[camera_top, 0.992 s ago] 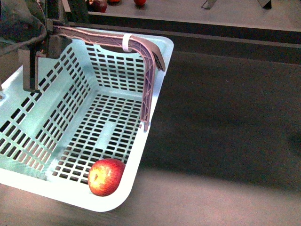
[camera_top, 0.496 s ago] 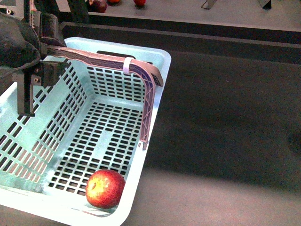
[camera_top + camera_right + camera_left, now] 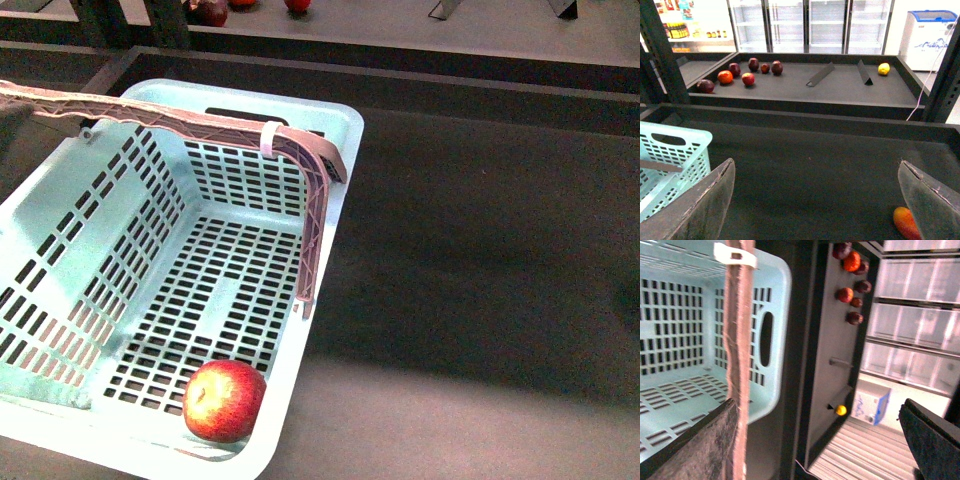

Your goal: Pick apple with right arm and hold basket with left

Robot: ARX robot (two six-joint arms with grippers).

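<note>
The apple (image 3: 225,400), glossy red with yellow blotches, lies inside the pale mint basket (image 3: 335,200), in its near right corner. The mauve handle (image 3: 200,122) with a white band spans the basket's top. Neither gripper shows in the front view. In the left wrist view my left gripper (image 3: 818,405) is open. The handle (image 3: 737,340) runs right beside one finger (image 3: 695,450), and the basket (image 3: 775,285) lies behind it. My right gripper (image 3: 816,164) is open and empty over the dark table, with a corner of the basket (image 3: 670,155) off to one side.
An elongated orange-red fruit (image 3: 907,222) lies on the dark table by one right finger. A raised back shelf (image 3: 840,82) holds several small maroon and red fruits (image 3: 747,79) and a yellow one (image 3: 883,68). A raised lip (image 3: 480,85) borders the table behind the basket.
My left arm, which stood at the handle's left end, has left the front view to the left. The basket dropped and shifted slightly, then settled; the apple stayed in its corner.
</note>
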